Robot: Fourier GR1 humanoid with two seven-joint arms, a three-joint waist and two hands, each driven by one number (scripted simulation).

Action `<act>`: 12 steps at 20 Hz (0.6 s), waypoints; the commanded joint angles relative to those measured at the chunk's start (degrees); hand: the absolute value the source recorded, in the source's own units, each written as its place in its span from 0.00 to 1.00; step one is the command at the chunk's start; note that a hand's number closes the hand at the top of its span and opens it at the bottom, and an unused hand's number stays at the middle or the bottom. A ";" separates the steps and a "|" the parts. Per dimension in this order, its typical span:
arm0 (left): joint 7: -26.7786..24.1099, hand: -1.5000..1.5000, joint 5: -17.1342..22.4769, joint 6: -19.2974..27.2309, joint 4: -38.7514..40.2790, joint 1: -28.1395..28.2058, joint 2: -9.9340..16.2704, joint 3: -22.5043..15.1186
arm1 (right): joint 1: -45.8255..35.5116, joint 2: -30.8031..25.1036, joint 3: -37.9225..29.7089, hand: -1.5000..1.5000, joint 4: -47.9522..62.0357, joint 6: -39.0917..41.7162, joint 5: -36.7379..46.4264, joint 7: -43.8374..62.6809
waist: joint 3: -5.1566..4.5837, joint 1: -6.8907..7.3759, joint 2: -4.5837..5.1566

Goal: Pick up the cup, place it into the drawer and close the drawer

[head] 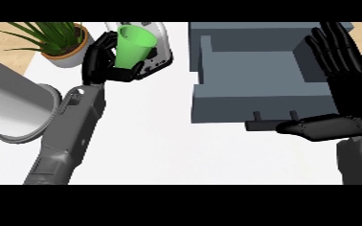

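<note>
A bright green cup [134,47] is held at the upper left, and my left hand [106,60] is curled round it from the left side, above a white and black appliance. The grey drawer [247,103] stands pulled out at the right, its inside bare and its handle [272,124] facing me. My right hand [338,72] rests open at the right edge beside the drawer, fingers up, with the thumb lying near the handle.
A potted plant [62,40] stands at the upper left corner. A white and black appliance [159,52] sits behind the cup. A large grey cylinder stands at the left edge. White counter [163,148] stretches between my arms.
</note>
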 commanded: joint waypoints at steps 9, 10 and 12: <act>14.76 1.00 -3.27 7.74 -1.98 -16.73 -7.54 -7.26 | -2.41 1.06 1.85 0.00 2.40 1.20 -0.17 -2.02 | 0.83 -6.28 -0.04; 16.80 1.00 -3.72 9.46 -0.57 -19.56 -7.63 -8.86 | -2.72 0.96 1.28 0.00 2.26 0.38 -0.10 -0.96 | 0.75 -5.87 0.01; 20.24 1.00 -2.26 10.82 3.66 -24.34 -7.77 -11.06 | -4.00 0.05 0.59 0.00 1.79 1.59 -1.51 -1.29 | 0.72 -6.70 0.50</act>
